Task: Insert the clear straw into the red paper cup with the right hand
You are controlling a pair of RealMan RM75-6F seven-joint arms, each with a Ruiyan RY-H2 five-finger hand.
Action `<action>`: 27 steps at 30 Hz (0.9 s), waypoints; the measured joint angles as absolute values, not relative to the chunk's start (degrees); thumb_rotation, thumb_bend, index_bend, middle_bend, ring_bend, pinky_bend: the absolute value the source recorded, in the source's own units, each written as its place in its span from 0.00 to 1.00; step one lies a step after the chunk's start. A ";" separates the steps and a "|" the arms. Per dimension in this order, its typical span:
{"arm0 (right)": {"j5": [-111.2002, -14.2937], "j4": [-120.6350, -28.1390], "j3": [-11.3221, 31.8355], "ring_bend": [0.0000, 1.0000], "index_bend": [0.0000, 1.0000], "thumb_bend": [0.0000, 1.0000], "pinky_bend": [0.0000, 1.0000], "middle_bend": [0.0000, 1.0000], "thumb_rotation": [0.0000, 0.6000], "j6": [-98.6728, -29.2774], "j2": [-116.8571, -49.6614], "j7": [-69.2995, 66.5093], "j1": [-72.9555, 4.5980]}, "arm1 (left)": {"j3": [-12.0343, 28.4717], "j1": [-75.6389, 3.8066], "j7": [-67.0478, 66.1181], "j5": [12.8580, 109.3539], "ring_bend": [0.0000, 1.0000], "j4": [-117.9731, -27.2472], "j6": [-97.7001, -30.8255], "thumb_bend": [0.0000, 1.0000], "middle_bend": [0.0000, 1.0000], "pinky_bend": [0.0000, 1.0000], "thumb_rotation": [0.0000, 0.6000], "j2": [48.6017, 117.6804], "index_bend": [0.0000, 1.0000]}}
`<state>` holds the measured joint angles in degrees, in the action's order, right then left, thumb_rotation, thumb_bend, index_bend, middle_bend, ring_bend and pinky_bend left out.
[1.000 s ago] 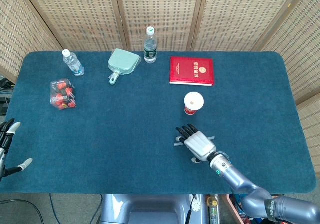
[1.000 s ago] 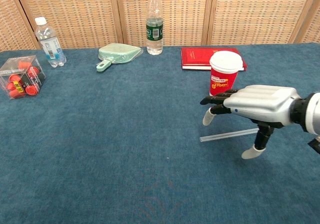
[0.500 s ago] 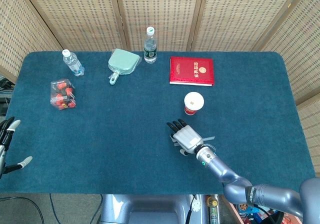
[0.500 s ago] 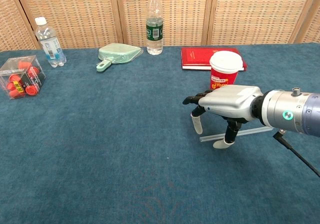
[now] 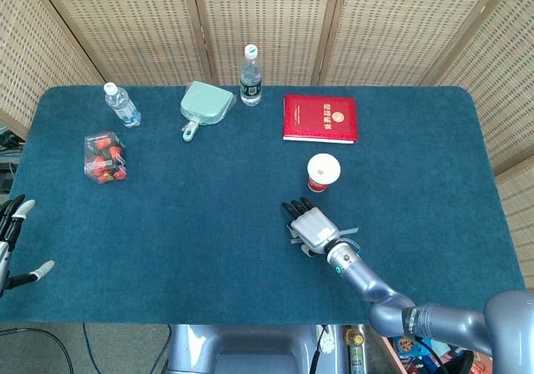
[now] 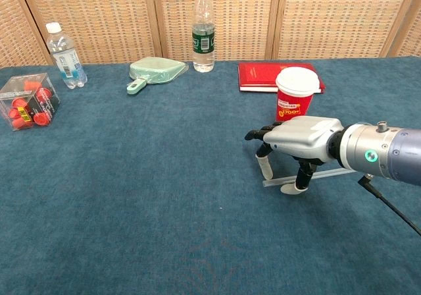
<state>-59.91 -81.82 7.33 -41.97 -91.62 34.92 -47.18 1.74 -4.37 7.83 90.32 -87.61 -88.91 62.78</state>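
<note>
The red paper cup (image 5: 323, 174) (image 6: 296, 97) with a white lid stands upright right of the table's middle. The clear straw (image 6: 325, 174) (image 5: 350, 231) lies flat on the blue cloth just in front of it. My right hand (image 5: 310, 226) (image 6: 296, 137) hovers palm down over the straw's left part. Its fingers (image 6: 265, 166) reach down behind the straw and the thumb comes down in front, so they straddle it without closing. The straw's middle is hidden under the hand. My left hand (image 5: 12, 239) hangs at the table's left edge, fingers spread and holding nothing.
A red book (image 5: 319, 118) lies behind the cup. Along the back stand a green-label bottle (image 5: 250, 76), a mint dustpan (image 5: 204, 105) and a small water bottle (image 5: 122, 104). A clear box of red pieces (image 5: 104, 156) sits at the left.
My right hand has moved left along the straw and dropped lower, so its fingertips now reach down on either side of it. The straw and cup have not moved.
</note>
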 measured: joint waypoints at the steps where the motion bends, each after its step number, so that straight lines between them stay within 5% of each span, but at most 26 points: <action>1: -60.08 -81.74 7.21 0.00 0.49 0.38 0.00 0.03 1.00 -42.09 -91.61 34.60 -47.22 | 1.72 -4.39 7.73 90.33 0.00 -87.63 -88.88 0.15 0.00 0.00 1.00 62.80 0.00; 27: -68.09 -76.33 2.79 0.00 0.56 0.40 0.00 0.06 1.00 -45.33 -91.95 30.38 -47.05 | 1.50 -4.74 6.96 90.15 0.00 -87.77 -88.12 0.15 0.00 0.00 1.00 63.01 0.00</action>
<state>-68.09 -76.33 2.79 -45.33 -91.95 30.38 -47.05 1.50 -4.74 6.96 90.15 -87.77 -88.12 63.01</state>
